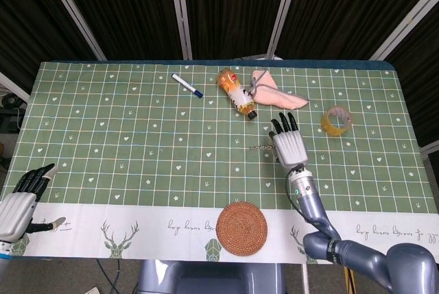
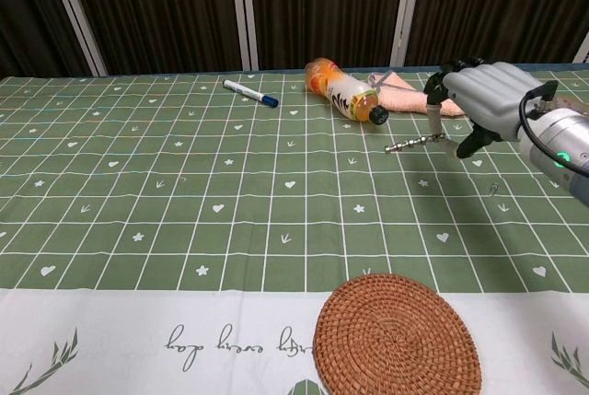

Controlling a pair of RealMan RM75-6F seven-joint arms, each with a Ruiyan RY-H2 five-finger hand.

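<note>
My right hand grips one end of a metal drill bit. The spiral sticks out to the left and hangs above the green checked tablecloth, casting a shadow on it. The hand is right of centre, near an orange drink bottle that lies on its side. My left hand shows only in the head view, at the table's front left corner. It holds nothing and its fingers are spread.
A round woven coaster lies at the front edge. A blue-capped marker and a pink cloth lie at the back. A tape roll sits right of my right hand.
</note>
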